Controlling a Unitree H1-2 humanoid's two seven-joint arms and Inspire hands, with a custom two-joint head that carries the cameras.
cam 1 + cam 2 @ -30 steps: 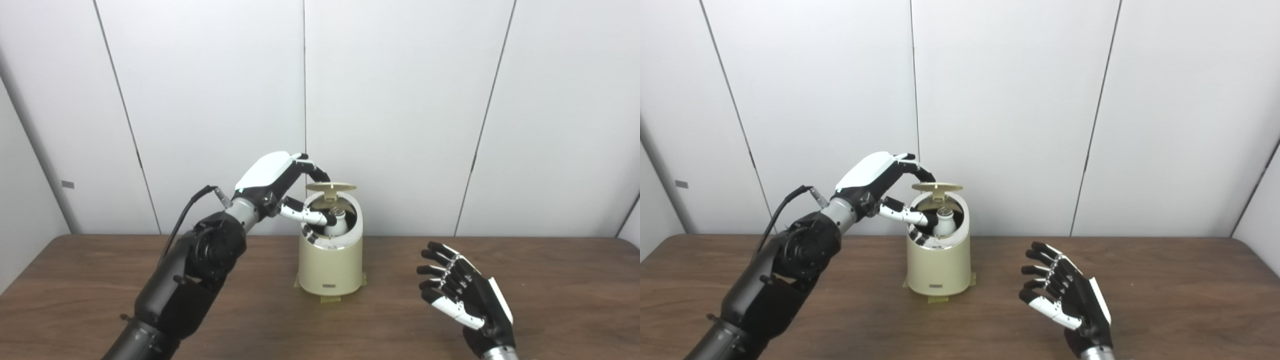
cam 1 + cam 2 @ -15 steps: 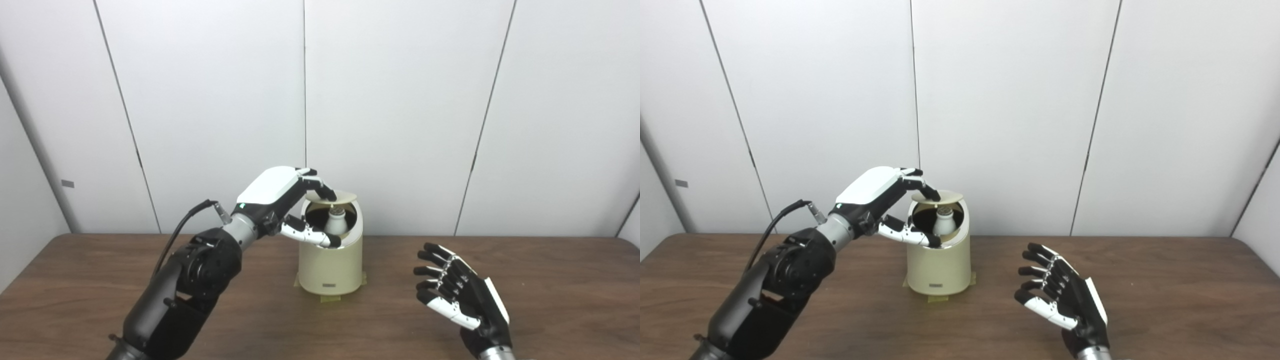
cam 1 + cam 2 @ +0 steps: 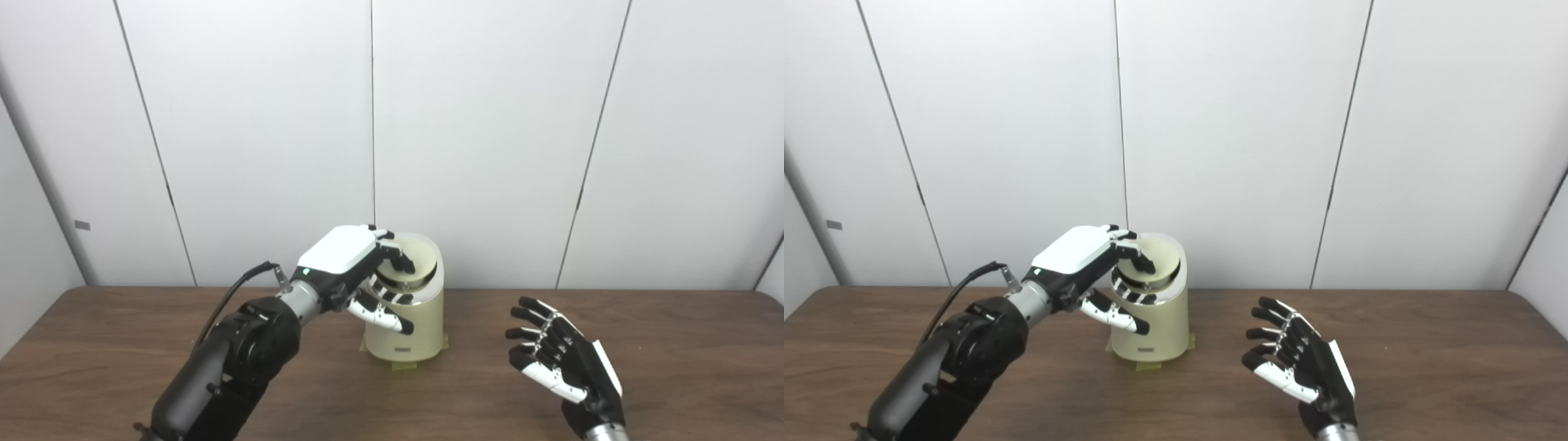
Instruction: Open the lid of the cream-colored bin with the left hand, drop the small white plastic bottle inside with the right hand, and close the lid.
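The cream-colored bin (image 3: 407,327) stands on the brown table, near its back middle. Its round lid (image 3: 416,262) is nearly shut, its front edge still raised over the bin's top opening. My left hand (image 3: 361,269) rests at the bin's upper left, fingers (image 3: 401,260) pressing on the lid and thumb (image 3: 383,315) against the bin's front wall. The small white bottle is hidden under the lid. My right hand (image 3: 560,364) is open and empty, palm toward the bin, hovering over the table to the bin's right.
The brown table (image 3: 674,343) runs wide to both sides and in front of the bin. White wall panels stand behind it. Bits of tape (image 3: 404,366) show at the bin's base. A black cable (image 3: 236,294) runs from my left wrist.
My left hand has lowered and pushed the raised lid most of the way down over the bin's opening, hiding the white bottle that showed inside. My right hand has barely moved.
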